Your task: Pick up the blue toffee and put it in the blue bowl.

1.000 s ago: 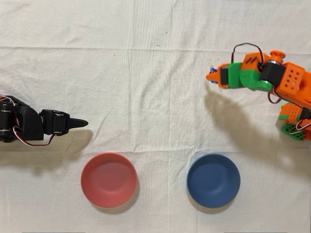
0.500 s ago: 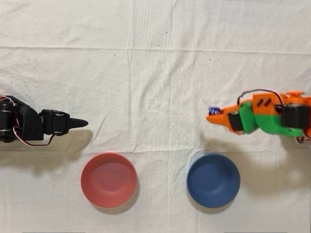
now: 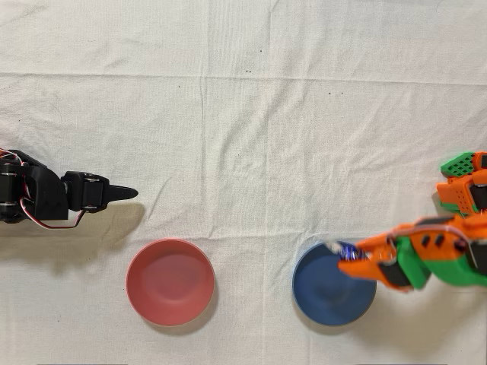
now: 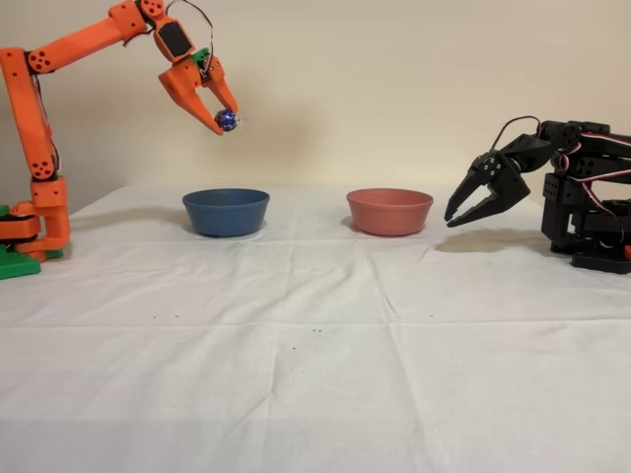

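Item: orange gripper [image 4: 222, 106], fingers closed around the blue toffee [image 4: 228, 120], held high above the blue bowl [image 4: 226, 211], which sits left of the red bowl [image 4: 389, 211] in the fixed view. Overhead view: toffee [image 3: 347, 250] over the bowl's [image 3: 323, 293] right part.

Risk: released from this height, the toffee may bounce out or clip the rim.

Even soft light, faint shadows; orange arm [image 3: 434, 258] motion-blurred overhead.
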